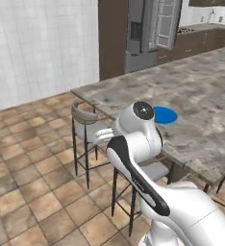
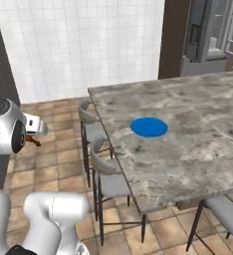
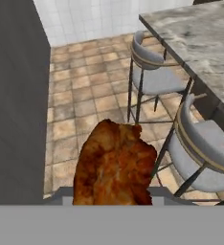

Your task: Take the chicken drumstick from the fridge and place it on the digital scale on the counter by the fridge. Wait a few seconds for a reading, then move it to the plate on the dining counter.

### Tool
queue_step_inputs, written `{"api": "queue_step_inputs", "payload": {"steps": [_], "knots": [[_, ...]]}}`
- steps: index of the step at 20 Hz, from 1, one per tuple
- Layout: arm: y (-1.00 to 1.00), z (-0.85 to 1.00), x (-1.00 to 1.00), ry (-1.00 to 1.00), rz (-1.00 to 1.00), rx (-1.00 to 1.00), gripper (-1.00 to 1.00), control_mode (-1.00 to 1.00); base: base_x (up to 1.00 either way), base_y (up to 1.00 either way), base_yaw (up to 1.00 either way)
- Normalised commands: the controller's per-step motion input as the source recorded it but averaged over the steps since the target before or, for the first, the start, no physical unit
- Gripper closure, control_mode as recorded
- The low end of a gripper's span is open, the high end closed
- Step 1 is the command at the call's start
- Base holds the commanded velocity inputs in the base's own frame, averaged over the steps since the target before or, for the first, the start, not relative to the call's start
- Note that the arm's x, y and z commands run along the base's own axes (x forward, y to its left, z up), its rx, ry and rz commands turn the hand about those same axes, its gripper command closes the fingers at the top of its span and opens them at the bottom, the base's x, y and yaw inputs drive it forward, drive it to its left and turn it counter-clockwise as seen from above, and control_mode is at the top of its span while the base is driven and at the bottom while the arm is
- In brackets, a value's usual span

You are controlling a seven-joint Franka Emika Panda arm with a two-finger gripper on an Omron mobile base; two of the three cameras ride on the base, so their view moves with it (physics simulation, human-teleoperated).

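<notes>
here i have the chicken drumstick pinched in the pincer, jaws pressed together on it. in the hand view the reddish-brown meat rises straight up from the bottom of the picture, thick and lumpy, with tiled floor behind it and a dark grey wall to one side. in the right base view i can see a small orange-brown bit of it poking out just below the white hand, held in the air over the floor, well apart from the dining desk.

the blue plate lies flat on the marbled desk top, near the short edge where the stools stand, and nothing rests on it. from the left base view the plate peeks out just past the arm's dark-capped joint. two grey-seated stools with thin metal legs sit tucked along the desk's side, between the held drumstick and the plate.

at the far end, beyond the desk, i see the grey fridge with its door hanging open, set beside a dark brown tall cabinet. a white tiled wall runs behind the floor area.
</notes>
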Motion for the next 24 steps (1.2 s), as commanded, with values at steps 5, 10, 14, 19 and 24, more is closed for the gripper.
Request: {"api": "queue_step_inputs", "payload": {"steps": [5,10,14,19,24], "knots": [[0.00,0.00,0.00,0.00,0.00,0.00,1.00,1.00,0.39,0.65,-0.70],[0.00,0.00,0.00,0.00,0.00,0.00,1.00,1.00,0.36,0.65,-0.69],[0.00,0.00,0.00,0.00,0.00,0.00,1.00,1.00,0.35,0.65,-0.70],[0.00,0.00,0.00,0.00,0.00,0.00,1.00,1.00,0.29,0.61,-0.71],[0.00,0.00,0.00,0.00,0.00,0.00,1.00,1.00,0.24,0.57,-0.72]]}}
